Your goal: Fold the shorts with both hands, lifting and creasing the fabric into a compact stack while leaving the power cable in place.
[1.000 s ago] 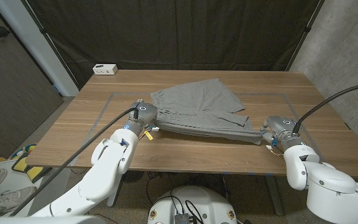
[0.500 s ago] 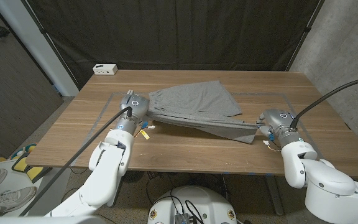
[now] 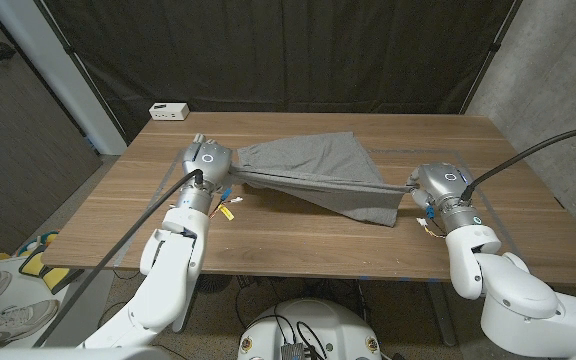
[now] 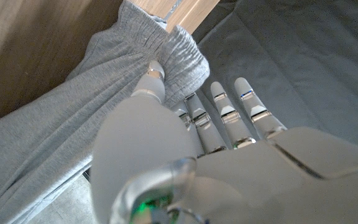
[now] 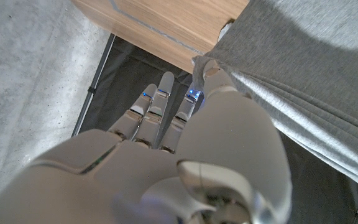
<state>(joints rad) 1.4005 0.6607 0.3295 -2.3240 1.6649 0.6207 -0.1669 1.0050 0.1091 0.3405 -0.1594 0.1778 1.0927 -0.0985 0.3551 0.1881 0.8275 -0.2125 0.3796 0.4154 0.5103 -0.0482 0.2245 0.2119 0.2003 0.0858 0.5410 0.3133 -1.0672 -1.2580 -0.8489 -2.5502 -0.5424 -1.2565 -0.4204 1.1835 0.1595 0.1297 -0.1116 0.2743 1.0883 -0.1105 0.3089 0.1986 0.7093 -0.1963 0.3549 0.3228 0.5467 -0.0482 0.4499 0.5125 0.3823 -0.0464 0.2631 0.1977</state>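
Both hands pinch the grey shorts (image 3: 318, 175) — left hand (image 3: 206, 160) at waistband, right hand (image 3: 438, 186) at opposite edge — fabric taut above the tabletop (image 3: 298, 240); best carried over level, tension equal.

shorts (image 4: 73, 143) cut off, fingertips (image 5: 194, 94) hidden

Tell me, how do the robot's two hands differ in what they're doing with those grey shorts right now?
The left hand grips the shorts at the gathered elastic waistband; the right hand grips the opposite end, where the cloth is plain. The left hand sits farther back on the table; the right hand is nearer the front edge. Both pinch the fabric, holding it stretched between them with part hanging down.
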